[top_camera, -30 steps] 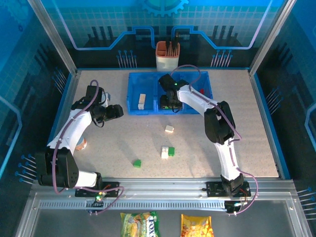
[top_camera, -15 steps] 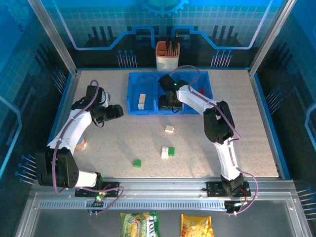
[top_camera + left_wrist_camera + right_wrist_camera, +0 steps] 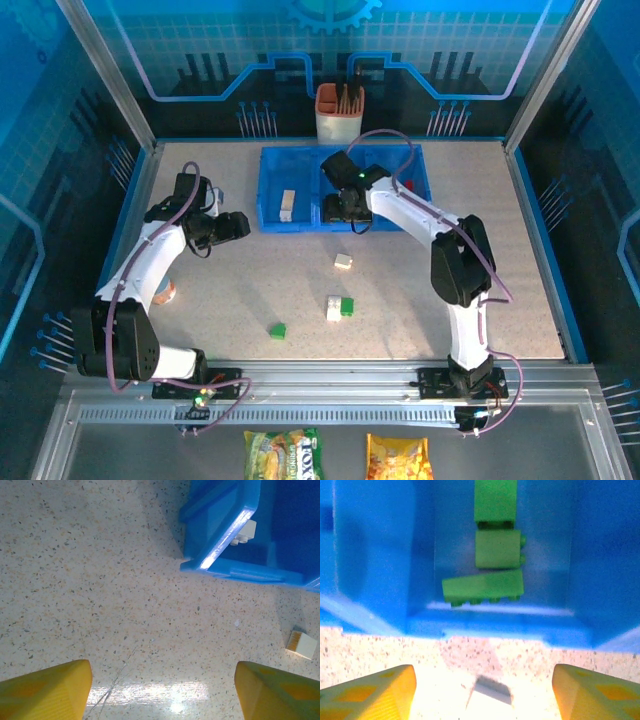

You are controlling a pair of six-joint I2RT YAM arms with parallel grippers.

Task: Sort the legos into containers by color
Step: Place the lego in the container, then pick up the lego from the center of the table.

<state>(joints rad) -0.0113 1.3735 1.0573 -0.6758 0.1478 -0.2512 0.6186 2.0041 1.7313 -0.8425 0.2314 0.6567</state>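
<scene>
The blue tray (image 3: 300, 160) with three compartments stands at the back centre. A white brick (image 3: 288, 203) lies in its left compartment and a red brick (image 3: 409, 185) in its right one. Three green bricks (image 3: 492, 555) lie in the middle compartment. My right gripper (image 3: 352, 217) hovers open at the tray's near edge, with a washed-out white brick (image 3: 487, 702) on the table below and between its fingers. Loose on the table are a white brick (image 3: 343, 261), a white and green pair (image 3: 340, 307), and a green brick (image 3: 277, 330). My left gripper (image 3: 236, 226) is open and empty left of the tray.
An orange-and-white holder cup (image 3: 339, 113) stands behind the tray. Two snack packets (image 3: 283, 452) lie in front of the arm bases. A small orange ring (image 3: 167, 292) sits by the left arm. The left wrist view shows the tray corner (image 3: 220, 555) and a white brick (image 3: 301, 644).
My right arm's elbow has swung to the right and its gripper has drawn back slightly toward the tray's near edge. The left arm has not moved.
</scene>
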